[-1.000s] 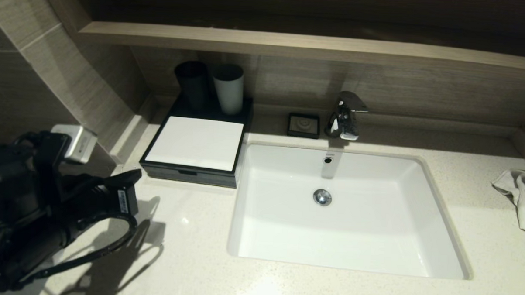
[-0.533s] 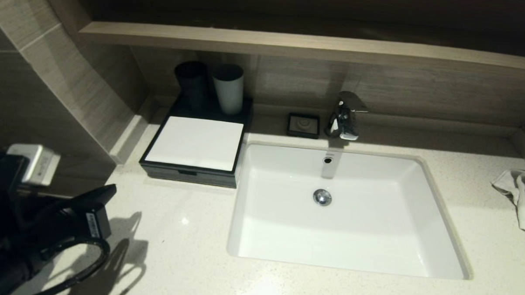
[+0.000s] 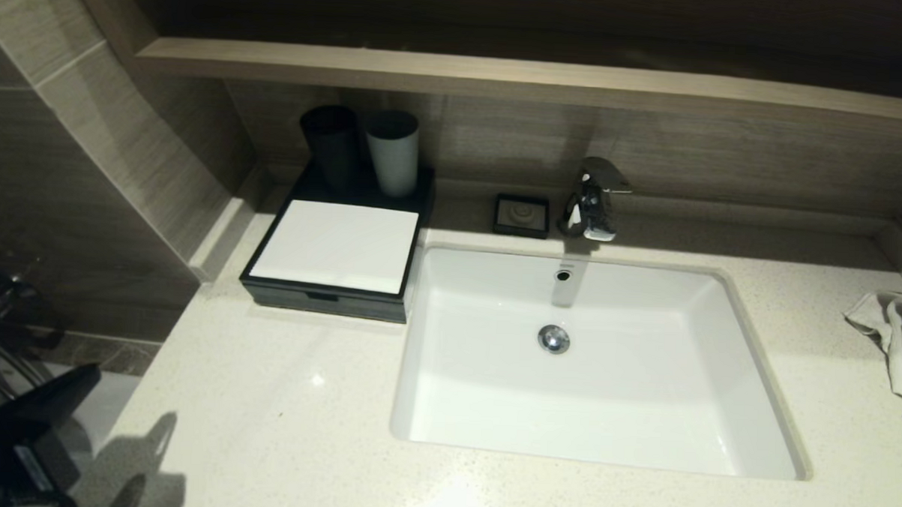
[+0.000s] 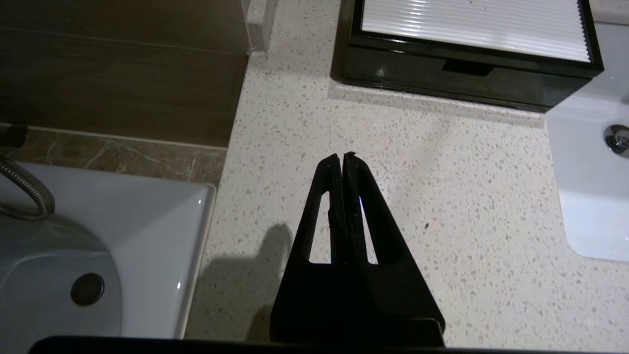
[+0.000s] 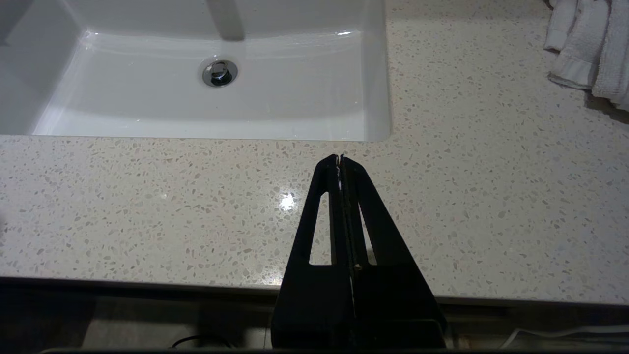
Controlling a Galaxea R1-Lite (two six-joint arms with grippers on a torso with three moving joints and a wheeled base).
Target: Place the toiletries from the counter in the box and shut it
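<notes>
The black box [image 3: 333, 294] with a white top panel stands at the counter's [image 3: 281, 398] back left, its front drawer pushed in; it also shows in the left wrist view [image 4: 467, 78]. No sachets are in view. My left gripper [image 4: 342, 157] is shut and empty, above the counter's left front part, well short of the box; in the head view only a part of the arm shows at the lower left. My right gripper [image 5: 339, 158] is shut and empty, over the counter's front edge below the sink [image 5: 373, 98].
A black cup [image 3: 331, 144] and a grey cup [image 3: 393, 152] stand behind the box. A small black soap dish [image 3: 522, 215] and chrome tap [image 3: 594, 198] are behind the sink [image 3: 746, 384]. A white towel [image 3: 898, 344] lies at the right. A bathtub [image 4: 147, 236] lies left of the counter.
My left arm has drawn back down and to the left, away from the box, until only a part of it shows at the lower left. The box stays closed.
</notes>
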